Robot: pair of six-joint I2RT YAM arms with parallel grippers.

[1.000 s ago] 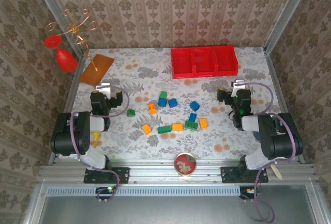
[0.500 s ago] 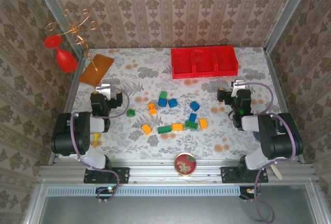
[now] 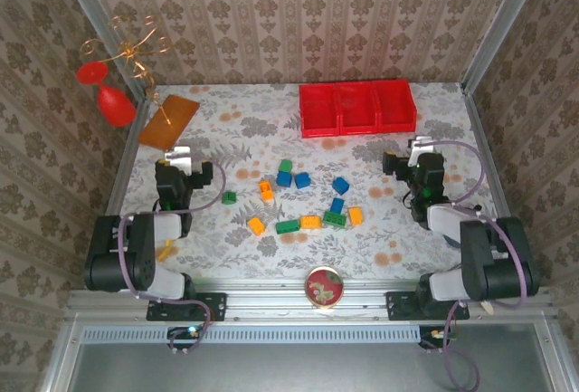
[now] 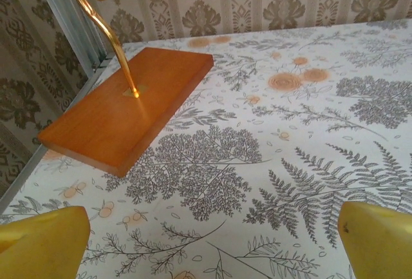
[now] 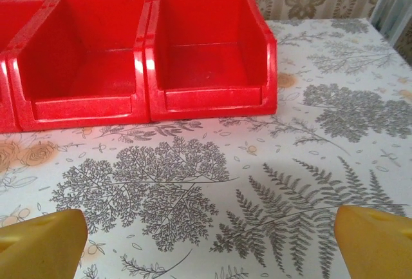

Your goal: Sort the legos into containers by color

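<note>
Several legos lie scattered mid-table: blue ones [image 3: 302, 179], green ones [image 3: 288, 226] and orange ones [image 3: 310, 222]. The three joined red containers [image 3: 356, 107] stand at the back right, all empty; all three containers [image 5: 148, 53] appear in the right wrist view. My left gripper [image 3: 181, 153] hovers at the left of the table, open, its yellow fingertips [image 4: 42, 243] wide apart over bare cloth. At the right, my right gripper [image 3: 418, 148] is open too, fingertips [image 5: 373, 240] spread, nothing between them.
An orange-brown board [image 4: 129, 108] with a gold wire stand [image 3: 136, 52] and red ornaments [image 3: 113, 102] sits at the back left. A round tin [image 3: 323, 286] rests on the front rail. A small yellow object [image 3: 166, 249] lies by the left arm. Patterned walls enclose the table.
Both arms have shifted slightly: their elbows have swung toward the front of the table and the wrists risen a little. Legos and containers are unmoved.
</note>
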